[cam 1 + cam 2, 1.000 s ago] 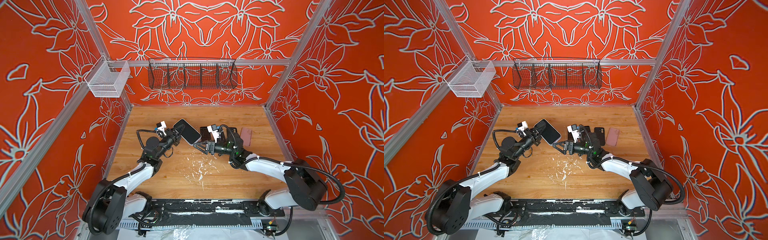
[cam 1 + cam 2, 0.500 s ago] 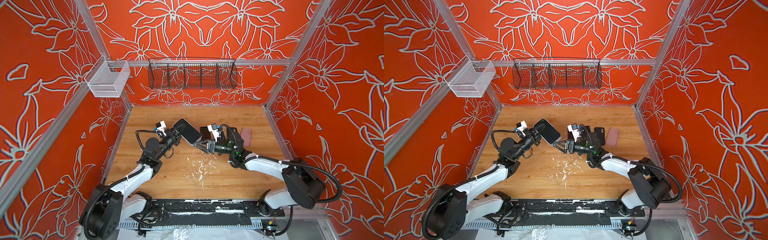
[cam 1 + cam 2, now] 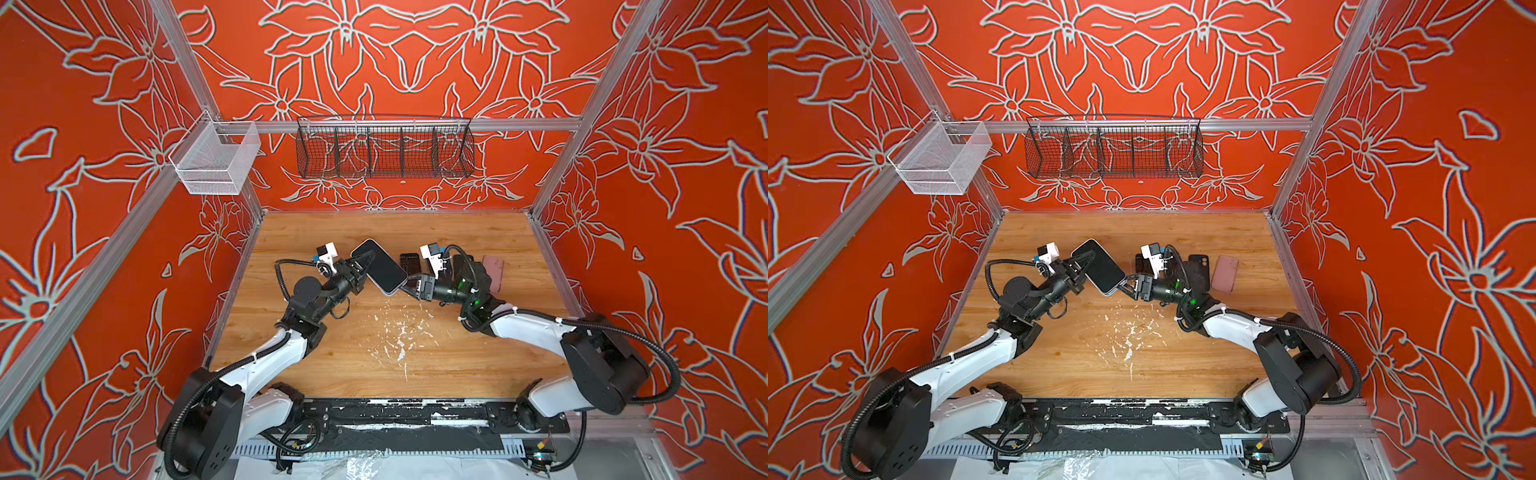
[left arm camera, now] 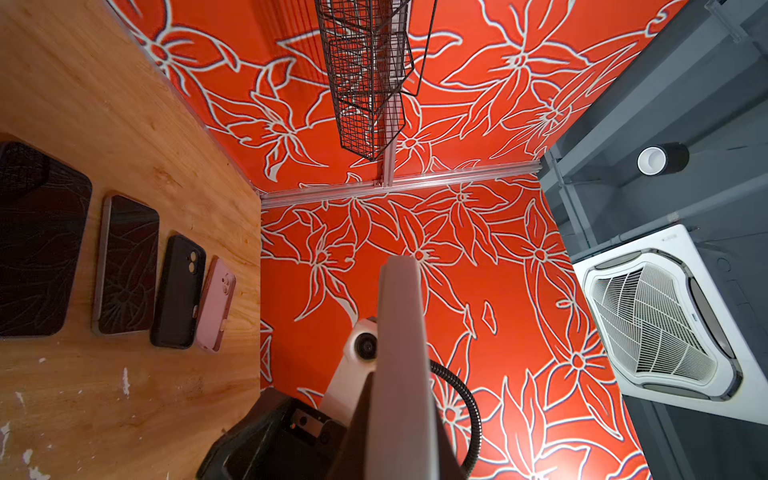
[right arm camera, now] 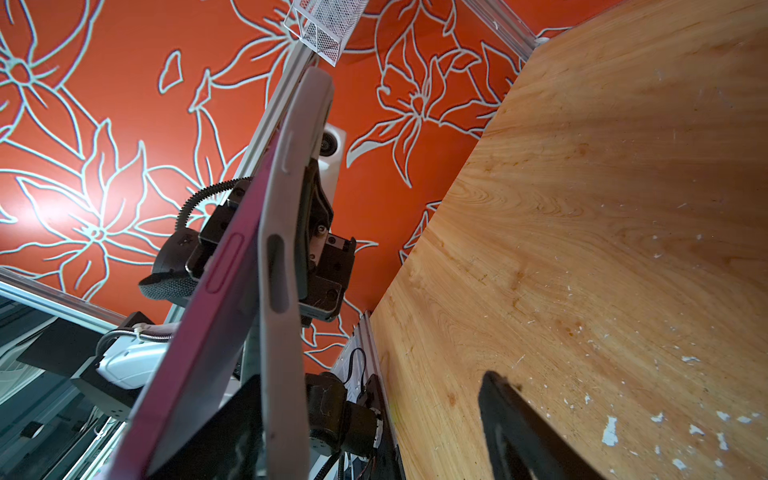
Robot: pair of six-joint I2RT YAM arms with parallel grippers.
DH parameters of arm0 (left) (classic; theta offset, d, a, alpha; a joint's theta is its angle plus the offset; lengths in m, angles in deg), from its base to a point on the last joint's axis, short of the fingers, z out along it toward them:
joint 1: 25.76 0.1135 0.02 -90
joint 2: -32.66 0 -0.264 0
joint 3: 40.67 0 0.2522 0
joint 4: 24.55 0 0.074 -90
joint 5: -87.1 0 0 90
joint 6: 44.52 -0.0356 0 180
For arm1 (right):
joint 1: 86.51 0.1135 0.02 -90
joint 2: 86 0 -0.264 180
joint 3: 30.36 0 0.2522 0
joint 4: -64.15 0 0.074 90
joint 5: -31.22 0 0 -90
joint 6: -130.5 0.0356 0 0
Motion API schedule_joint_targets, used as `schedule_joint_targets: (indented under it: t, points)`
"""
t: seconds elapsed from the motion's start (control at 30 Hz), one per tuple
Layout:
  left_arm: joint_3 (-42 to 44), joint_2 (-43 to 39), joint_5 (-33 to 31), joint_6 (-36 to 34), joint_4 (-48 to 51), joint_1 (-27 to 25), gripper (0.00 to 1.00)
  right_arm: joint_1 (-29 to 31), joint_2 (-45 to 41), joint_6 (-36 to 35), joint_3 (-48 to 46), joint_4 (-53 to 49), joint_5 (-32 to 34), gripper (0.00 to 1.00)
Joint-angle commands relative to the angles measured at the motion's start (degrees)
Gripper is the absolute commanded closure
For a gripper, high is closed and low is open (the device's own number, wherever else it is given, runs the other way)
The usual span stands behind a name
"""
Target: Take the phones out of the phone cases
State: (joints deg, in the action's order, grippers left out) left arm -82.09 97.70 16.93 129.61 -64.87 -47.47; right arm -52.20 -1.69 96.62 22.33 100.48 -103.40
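Top views: above the desk (image 3: 457, 353), both arms reach inward and meet at the phone (image 3: 380, 270), held aloft with its long axis running diagonally from left gripper (image 3: 362, 266) to right gripper (image 3: 409, 286). Left jaws clench the phone case (image 5: 282, 257) at their end; right jaws stand apart, straddling the opposite corner, where phone stands off from case.

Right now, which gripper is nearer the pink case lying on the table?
Right. The right gripper is left of the pink case in a top view; the left gripper lies farther left.
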Motion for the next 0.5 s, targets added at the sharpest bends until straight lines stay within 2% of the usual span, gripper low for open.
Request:
schedule_joint_targets:
  t: [0.0, 0.1, 0.23, 0.47]
  points:
    - [-2.39, -1.6, 2.35, -1.28, -3.98, -0.78, 1.0, -0.29, -0.34, 1.46, 2.06, 2.23, -2.67, 0.23]
    - [-2.73, -0.9, 2.31, -2.58, -3.97, -0.79, 1.0, -0.29, -0.54, 2.71, 2.03, 4.22, -4.45, 0.31]
    - [-3.3, 0.59, 2.46, -3.28, -4.13, -0.76, 1.0, -0.29, -0.97, 4.21, 1.48, 5.96, -5.51, 0.47]
    - [-4.45, 2.56, 2.93, -4.74, -4.14, -0.78, 1.0, -0.12, -1.04, 10.97, -1.34, 13.84, -5.24, 0.59]
